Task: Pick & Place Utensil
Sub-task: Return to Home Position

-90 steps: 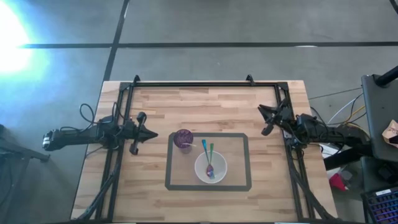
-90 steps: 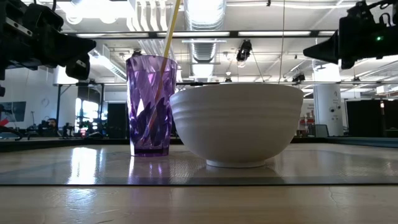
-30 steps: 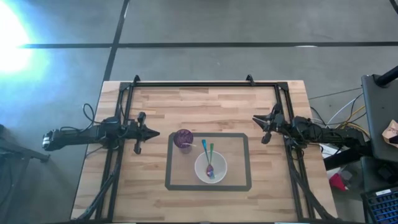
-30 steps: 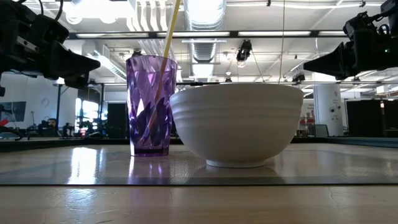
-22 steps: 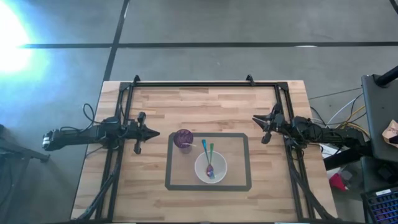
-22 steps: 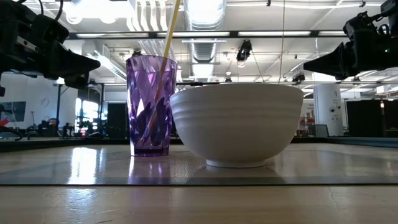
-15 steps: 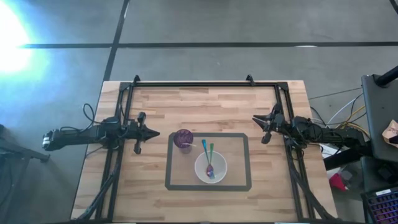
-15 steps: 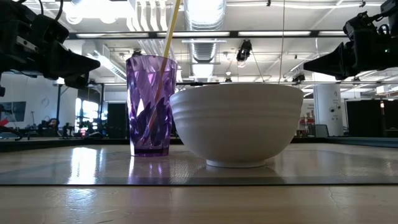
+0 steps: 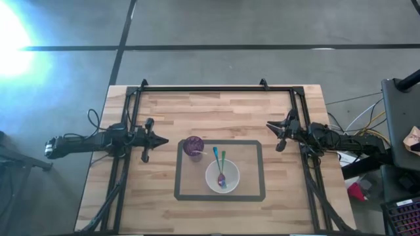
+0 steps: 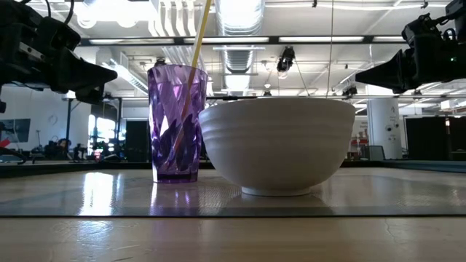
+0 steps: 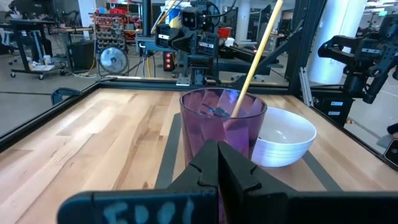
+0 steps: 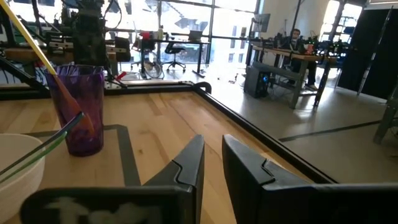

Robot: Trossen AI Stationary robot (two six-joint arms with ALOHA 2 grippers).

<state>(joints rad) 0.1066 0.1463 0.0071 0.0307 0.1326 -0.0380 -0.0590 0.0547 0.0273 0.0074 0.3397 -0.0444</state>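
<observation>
left end effector [image 9: 160, 140]: pinched together, empty, over wooden worktop [image 9: 216, 111] left side | right end effector [image 9: 270, 125]: narrow gap, empty, right side | thin yellow utensil [image 10: 198, 44] in violet faceted plastic cup [image 9: 193, 147] | green spoon [image 9: 223, 157], blue fork [image 9: 215, 155] resting in round white bowl [image 9: 231, 172] just beside cup

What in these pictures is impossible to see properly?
Low view: the wall of the white bowl hides whatever lies inside it.
Low view: the top of the yellow utensil is cut off by the upper edge.
High view: ends of the blue fork and green spoon inside the bowl are too small to tell apart.
</observation>
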